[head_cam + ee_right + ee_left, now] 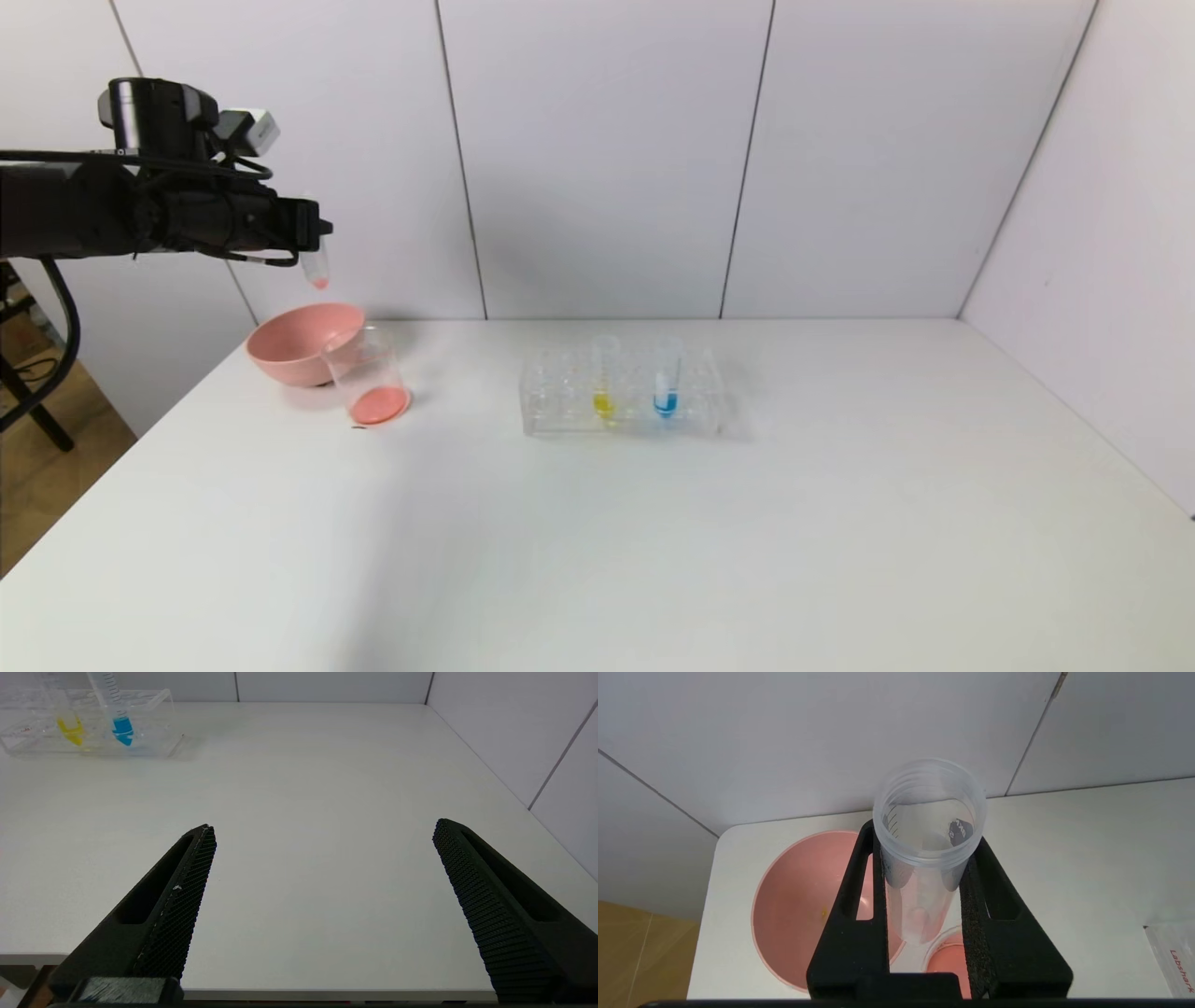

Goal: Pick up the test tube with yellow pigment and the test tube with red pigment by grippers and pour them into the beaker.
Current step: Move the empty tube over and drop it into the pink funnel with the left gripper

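My left gripper (313, 231) hangs high at the far left, above the pink bowl and beaker. It is shut on the test tube with red pigment (316, 269), held upright; only a pink trace shows at the tube's tip. In the left wrist view this tube (924, 858) sits between the black fingers (859, 896), mouth towards the camera. The beaker (366, 375) stands on the table against the bowl, with red-orange liquid at its bottom. The test tube with yellow pigment (604, 383) stands in the clear rack. My right gripper (324, 833) is open over bare table near the front edge.
A pink bowl (299, 341) sits at the table's far left, touching the beaker. The clear rack (560, 397) in the middle also holds a tube with blue liquid (666, 378). White wall panels close the back and right. The table's left edge drops to a wooden floor.
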`<state>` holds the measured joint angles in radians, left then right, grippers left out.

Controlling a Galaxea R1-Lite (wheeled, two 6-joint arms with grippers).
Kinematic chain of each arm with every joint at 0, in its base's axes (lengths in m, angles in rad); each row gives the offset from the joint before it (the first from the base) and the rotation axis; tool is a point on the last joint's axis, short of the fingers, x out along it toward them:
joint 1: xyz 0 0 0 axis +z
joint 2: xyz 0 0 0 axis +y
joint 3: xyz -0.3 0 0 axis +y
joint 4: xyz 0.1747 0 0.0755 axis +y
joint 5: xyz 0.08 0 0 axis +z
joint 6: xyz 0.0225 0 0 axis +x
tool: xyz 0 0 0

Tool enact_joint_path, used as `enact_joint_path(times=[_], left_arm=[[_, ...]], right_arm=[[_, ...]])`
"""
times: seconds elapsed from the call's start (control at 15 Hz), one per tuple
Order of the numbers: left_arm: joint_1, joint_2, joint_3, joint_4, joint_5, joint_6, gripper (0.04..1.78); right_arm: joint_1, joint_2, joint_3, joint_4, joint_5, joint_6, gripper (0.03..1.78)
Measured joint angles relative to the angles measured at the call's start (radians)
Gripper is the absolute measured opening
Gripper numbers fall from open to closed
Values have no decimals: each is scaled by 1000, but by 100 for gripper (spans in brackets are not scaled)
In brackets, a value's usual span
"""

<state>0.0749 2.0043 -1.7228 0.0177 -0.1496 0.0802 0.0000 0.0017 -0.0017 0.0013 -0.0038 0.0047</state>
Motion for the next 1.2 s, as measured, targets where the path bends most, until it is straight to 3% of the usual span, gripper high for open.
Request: enact_joint_path(times=[0.27, 1.2], left_arm=[[10, 15, 51, -113, 1, -102, 45], [103, 200, 57, -286, 0, -152, 45]], right_arm=[[0, 0, 0, 0, 0, 0, 170], [0, 0, 0, 0, 0, 0, 170]])
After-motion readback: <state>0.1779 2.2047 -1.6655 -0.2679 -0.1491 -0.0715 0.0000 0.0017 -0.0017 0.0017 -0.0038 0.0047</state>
